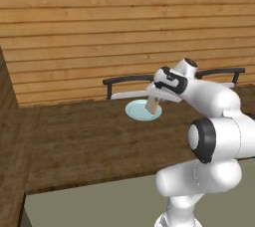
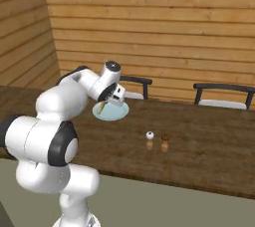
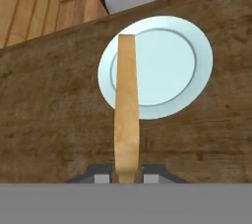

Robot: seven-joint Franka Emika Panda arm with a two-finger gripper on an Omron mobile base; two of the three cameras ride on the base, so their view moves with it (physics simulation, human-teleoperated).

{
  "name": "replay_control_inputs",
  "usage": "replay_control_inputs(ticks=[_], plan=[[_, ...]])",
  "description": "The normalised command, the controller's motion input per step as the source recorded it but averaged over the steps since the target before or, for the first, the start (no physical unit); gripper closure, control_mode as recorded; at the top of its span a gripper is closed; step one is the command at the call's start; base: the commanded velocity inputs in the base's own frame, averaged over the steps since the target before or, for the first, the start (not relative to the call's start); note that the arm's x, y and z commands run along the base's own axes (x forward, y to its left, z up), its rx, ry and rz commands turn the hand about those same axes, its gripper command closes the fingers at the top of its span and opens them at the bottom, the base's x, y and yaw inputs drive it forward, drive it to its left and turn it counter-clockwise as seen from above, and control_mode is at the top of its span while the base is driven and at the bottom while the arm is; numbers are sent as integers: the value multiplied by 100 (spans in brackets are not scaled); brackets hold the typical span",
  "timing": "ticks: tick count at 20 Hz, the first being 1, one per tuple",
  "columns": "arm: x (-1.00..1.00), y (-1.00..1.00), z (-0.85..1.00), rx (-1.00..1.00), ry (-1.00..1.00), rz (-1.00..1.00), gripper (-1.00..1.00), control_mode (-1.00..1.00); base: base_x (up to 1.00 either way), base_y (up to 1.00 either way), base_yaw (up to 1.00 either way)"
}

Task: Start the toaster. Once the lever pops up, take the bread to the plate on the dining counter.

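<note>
The hand (image 3: 126, 178) is closed on the bread (image 3: 126, 110), gripping it edge-on. The bread hangs above the plate (image 3: 177, 66), over its near rim. The plate sits on the tabletop (image 3: 54, 120).

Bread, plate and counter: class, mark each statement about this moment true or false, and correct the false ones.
1. The bread is held edge-on between the fingers. True.
2. The bread lies flat on the plate. False: it hangs above the plate, in the grip.
3. The plate sits on the dining counter. True.
4. Two small shakers stand on the plate. False: they stand on the counter, apart from it.
</note>
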Motion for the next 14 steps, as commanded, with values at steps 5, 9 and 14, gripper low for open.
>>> replay_control_inputs(ticks=[5,9,14], plan=[[43,18,-32,0,0,0,100,-100,0,0,0],[18,40,-11,0,0,2,100,-100,0,0,0],[28,26,-5,0,0,3,100,-100,0,0,0]])
